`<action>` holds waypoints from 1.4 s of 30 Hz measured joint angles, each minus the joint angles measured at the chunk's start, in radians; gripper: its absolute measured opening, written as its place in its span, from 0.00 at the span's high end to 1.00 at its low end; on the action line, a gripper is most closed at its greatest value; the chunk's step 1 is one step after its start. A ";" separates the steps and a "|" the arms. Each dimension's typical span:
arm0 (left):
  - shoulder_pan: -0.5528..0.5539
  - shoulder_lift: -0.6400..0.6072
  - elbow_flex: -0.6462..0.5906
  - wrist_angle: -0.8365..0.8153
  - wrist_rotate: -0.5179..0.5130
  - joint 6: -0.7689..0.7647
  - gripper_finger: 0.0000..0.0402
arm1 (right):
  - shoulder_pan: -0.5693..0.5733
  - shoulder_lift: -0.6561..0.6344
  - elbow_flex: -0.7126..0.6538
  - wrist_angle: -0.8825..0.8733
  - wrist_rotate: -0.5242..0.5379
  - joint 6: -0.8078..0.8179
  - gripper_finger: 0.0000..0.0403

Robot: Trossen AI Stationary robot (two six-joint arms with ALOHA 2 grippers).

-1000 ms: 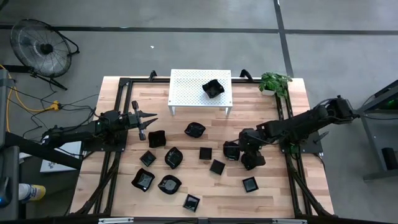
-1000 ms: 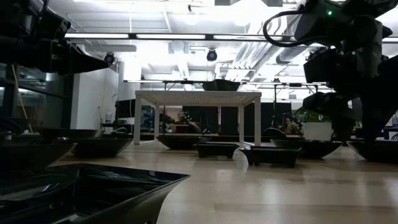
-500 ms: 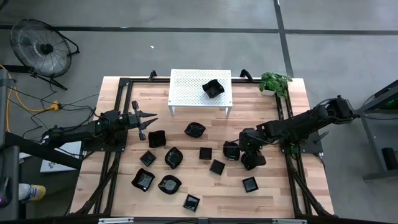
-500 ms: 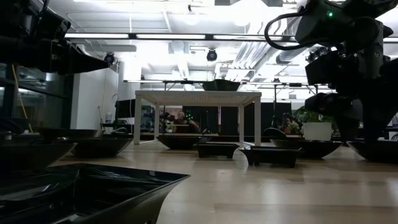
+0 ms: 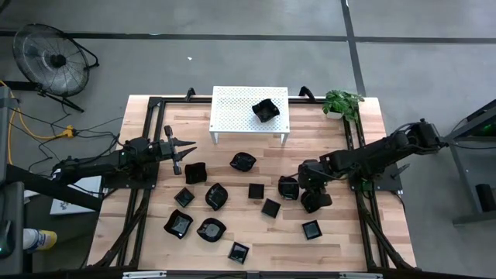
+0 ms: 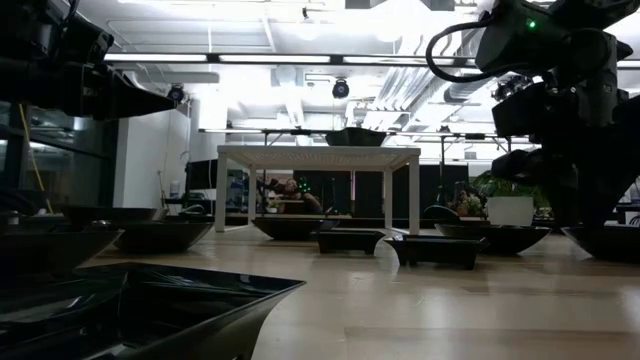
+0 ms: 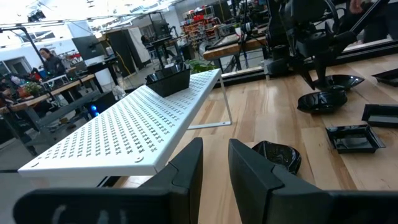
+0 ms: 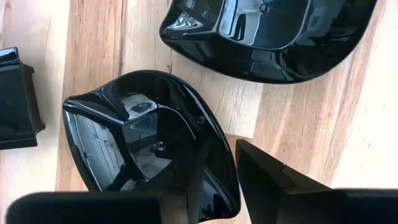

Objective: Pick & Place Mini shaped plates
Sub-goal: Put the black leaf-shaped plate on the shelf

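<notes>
Several glossy black mini shaped plates lie on the wooden table, among them a square one (image 5: 256,190) and a wavy one (image 5: 216,195). One more (image 5: 265,110) sits on top of the white perforated stand (image 5: 232,116). My right gripper (image 5: 309,187) stands steeply over a rounded plate (image 8: 143,137) at the table's right middle, closing on its rim. My left gripper (image 5: 184,151) hovers level at the table's left side. A narrow gap shows between its fingers (image 7: 214,168), and nothing is in it. My right gripper has the rounded plate's rim (image 8: 227,180) between its fingers. One finger is inside the hollow and the other finger (image 8: 273,180) is outside the wall. The fingers come from above, pointing steeply down. The plate rests with its underside on the table.
A larger dark dish (image 8: 267,31) lies just beyond the rounded plate, and a square plate (image 8: 15,99) lies beside it. A potted plant (image 5: 342,102) stands at the table's far right corner. Black frame rails (image 5: 139,209) run along both sides. A fan (image 5: 50,58) stands on the floor, off the table's far left.
My right gripper's fingers have drawn closer together around the rounded plate's rim while the arm has stayed in place. The plate has not moved.
</notes>
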 joint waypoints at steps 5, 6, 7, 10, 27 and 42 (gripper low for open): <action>0.000 0.000 0.000 0.000 0.000 0.000 0.82 | 0.000 0.000 0.000 -0.003 0.000 0.000 0.81; 0.000 0.000 0.000 0.000 0.000 0.000 0.82 | 0.000 0.000 0.000 -0.003 0.000 0.000 0.82; 0.000 0.000 0.000 0.000 0.000 0.000 0.82 | 0.000 0.000 0.000 -0.003 -0.001 0.000 0.83; 0.000 0.000 0.000 0.000 0.000 0.000 0.82 | 0.000 0.000 0.000 -0.003 -0.001 0.000 0.86; 0.000 0.000 0.000 0.000 0.000 0.000 0.82 | 0.000 0.000 0.002 -0.037 -0.018 0.062 1.00; 0.000 0.000 0.000 0.000 0.000 0.000 0.82 | 0.000 0.000 0.158 -0.214 -0.019 0.108 1.00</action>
